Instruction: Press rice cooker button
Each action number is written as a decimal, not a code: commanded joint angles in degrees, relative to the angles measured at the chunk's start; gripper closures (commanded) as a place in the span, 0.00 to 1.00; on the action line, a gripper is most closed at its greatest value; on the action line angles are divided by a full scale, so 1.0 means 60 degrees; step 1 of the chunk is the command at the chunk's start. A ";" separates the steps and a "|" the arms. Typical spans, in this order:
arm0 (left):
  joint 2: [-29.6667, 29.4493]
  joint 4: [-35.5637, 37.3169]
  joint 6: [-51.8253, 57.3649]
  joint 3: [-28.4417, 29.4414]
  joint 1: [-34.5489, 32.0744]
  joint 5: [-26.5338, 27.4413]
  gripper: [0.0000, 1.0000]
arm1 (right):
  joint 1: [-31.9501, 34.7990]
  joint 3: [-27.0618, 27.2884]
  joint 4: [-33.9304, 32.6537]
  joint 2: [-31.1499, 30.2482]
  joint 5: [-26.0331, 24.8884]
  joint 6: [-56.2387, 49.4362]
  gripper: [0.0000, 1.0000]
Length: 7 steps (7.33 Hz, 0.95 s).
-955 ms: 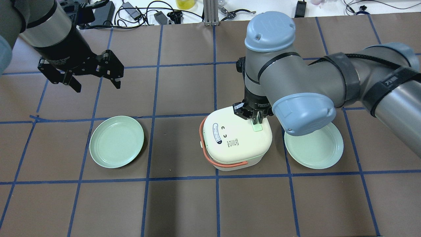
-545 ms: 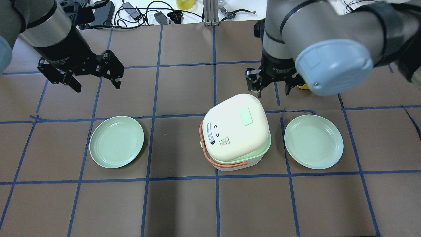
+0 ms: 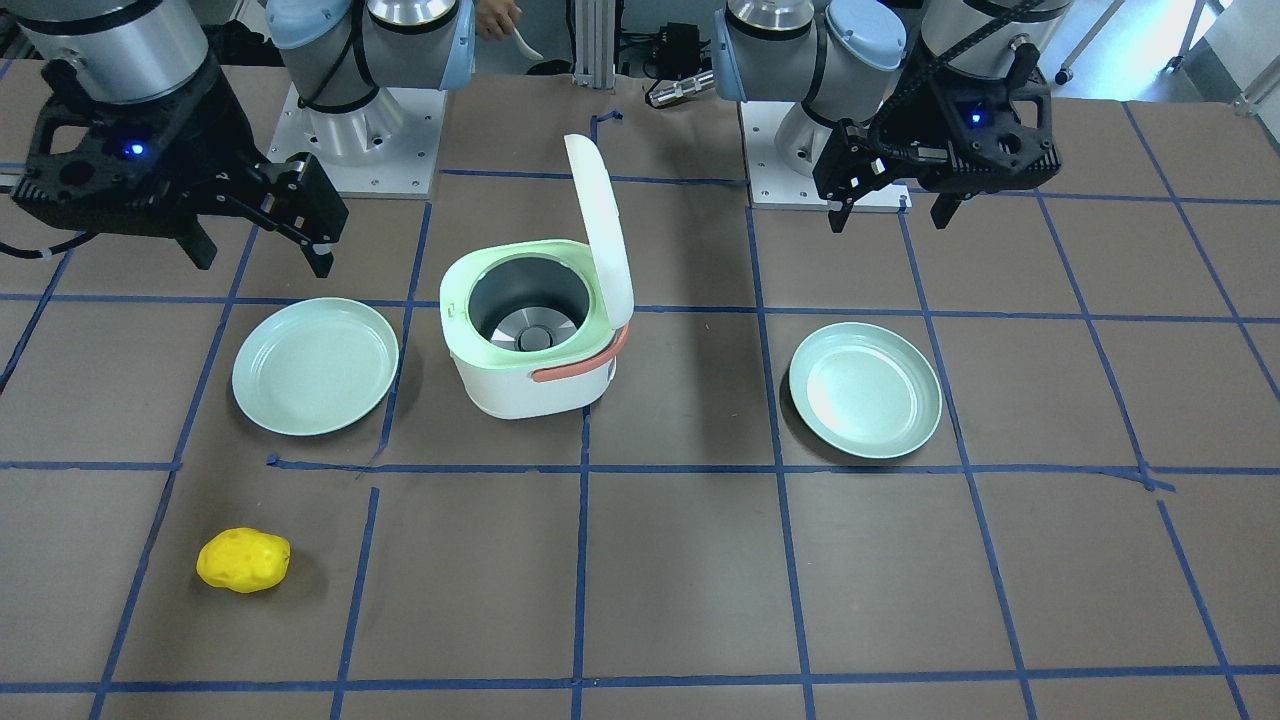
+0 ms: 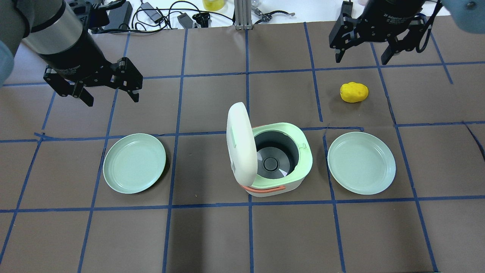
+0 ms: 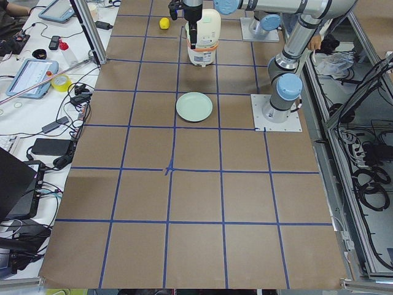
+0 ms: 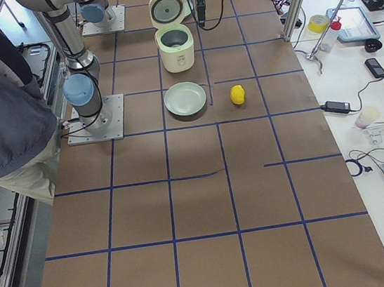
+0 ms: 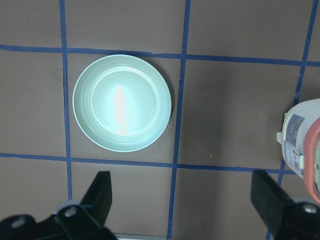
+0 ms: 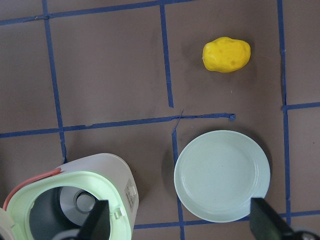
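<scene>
Tabletop [image 4: 212,235], rice cooker [image 4: 271,163] well apart from jaws

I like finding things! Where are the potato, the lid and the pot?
potato [image 4: 354,92], overhead view, its yellow middle.
lid [image 4: 240,144], overhead view, its white face.
pot [image 4: 282,146], overhead view, its grey inner wall.

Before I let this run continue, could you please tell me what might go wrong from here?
1. The cooker has its lid standing upright and open; an arm sweeping low across could strike the lid and shove or tip the cooker.
2. The yellow lump lies loose on the table on the side of the open right jaws; a descent there might knock it away.
</scene>
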 commanded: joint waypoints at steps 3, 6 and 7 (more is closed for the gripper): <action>0.0000 0.0000 0.0006 0.0000 0.0000 0.0000 0.00 | -0.0161 -0.0054 -0.0103 -0.0029 -0.0081 -0.0330 0.00; 0.0000 0.0000 0.0006 0.0000 0.0000 0.0000 0.00 | -0.0146 0.0033 -0.0118 -0.0117 -0.0433 -0.0345 0.00; 0.0000 0.0000 0.0006 0.0000 0.0000 0.0000 0.00 | -0.0132 0.0034 -0.0147 -0.0131 -0.0476 -0.0345 0.00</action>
